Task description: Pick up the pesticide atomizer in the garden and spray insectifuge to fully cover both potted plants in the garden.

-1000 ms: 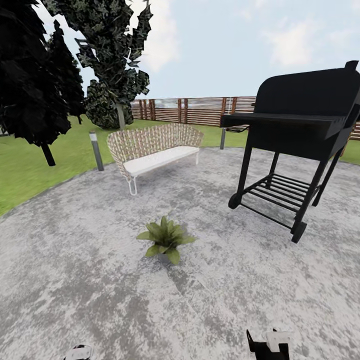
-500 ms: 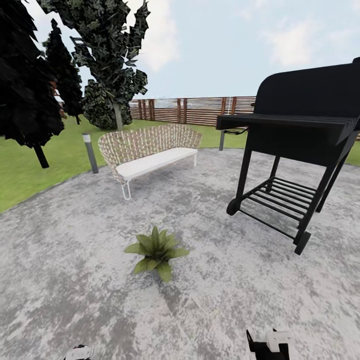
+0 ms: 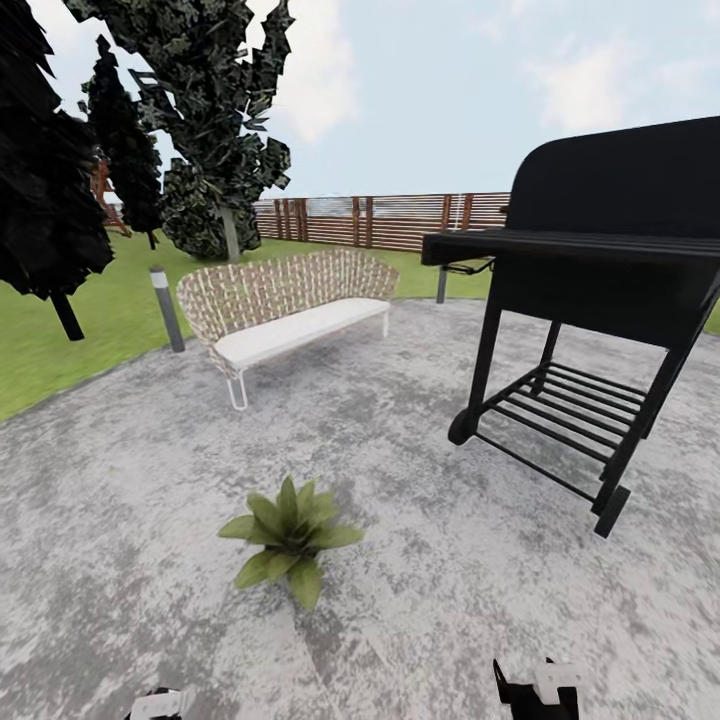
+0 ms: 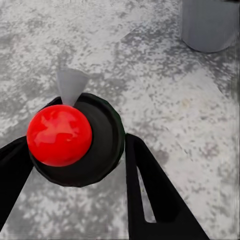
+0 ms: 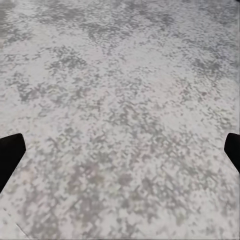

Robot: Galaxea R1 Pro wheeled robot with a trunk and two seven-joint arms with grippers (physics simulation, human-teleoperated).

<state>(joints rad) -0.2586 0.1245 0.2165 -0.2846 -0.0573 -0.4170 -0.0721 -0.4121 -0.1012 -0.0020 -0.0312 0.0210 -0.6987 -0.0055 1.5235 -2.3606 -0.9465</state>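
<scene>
No brand, label or lettering could be read anywhere. In the left wrist view the left gripper was closed around the pesticide atomizer, a dark rounded bottle that here carried a glossy red ball rather than a green spot, with a pale cone at its nozzle; a grey cylinder stood on the paving beyond it. The right gripper was spread wide with nothing between its fingers, over bare mottled stone.

From the head view, one potted plant sat on the grey patio, its pot hidden under the leaves. Behind it stood a wicker bench, and to the right a black barbecue grill on wheels. Compared with a second before, the whole scene had slid: the plant lay lower and further left, the grill loomed larger, so the camera had moved, not the things.
</scene>
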